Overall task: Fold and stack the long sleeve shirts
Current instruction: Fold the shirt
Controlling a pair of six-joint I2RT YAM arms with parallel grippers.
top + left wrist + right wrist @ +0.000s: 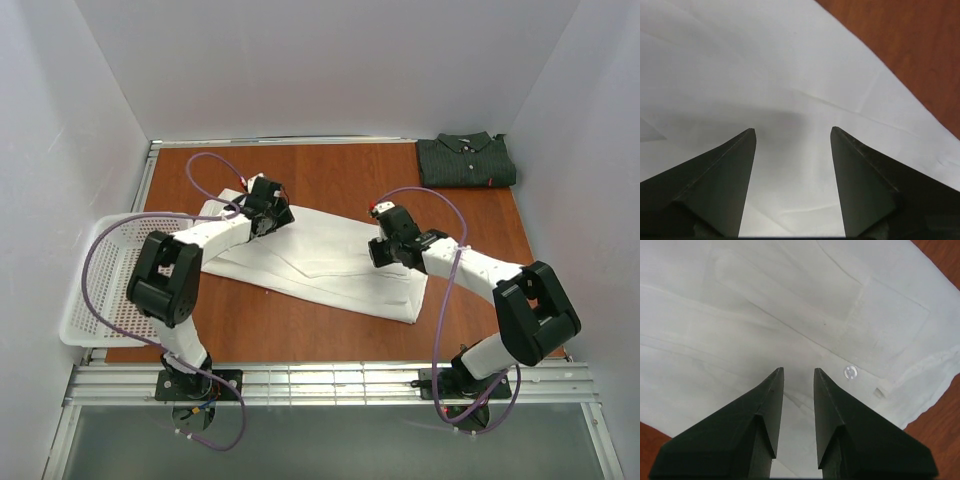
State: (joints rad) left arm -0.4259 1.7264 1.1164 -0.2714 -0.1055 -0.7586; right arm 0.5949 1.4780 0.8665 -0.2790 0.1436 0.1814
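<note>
Jaws of the left gripper [792, 131] stand well apart, a wide gap between the two dark fingers [715, 185], and nothing is caught in it. Under them lies smooth cloth of the white shirt [790, 60], and its straight edge runs diagonally across the table [910, 45] at the upper right of the wrist view. From above, this gripper sits over the far left end of the shirt.

Jaws of the right gripper [798, 371] are only a narrow slit apart. White cloth shows through the slit, and no fold is seen pinched between the tips. Just right of the tips is a small white button [850, 372] on a stitched band, with the shirt's hem beyond it and bare wood at the corners of the view. From above, this gripper sits over the right part of the shirt, near its far edge.

The white shirt [330, 265] lies flat in a long strip across the middle of the table [330, 170], from far left to near right, with both grippers over it.

The dark shirt [466, 160] lies folded in the far right corner, collar toward the far wall, a red tag [487, 184] at its near edge. It is well apart from the white one.

The basket [100, 290] sits at the left edge of the table, beside the left arm.
</note>
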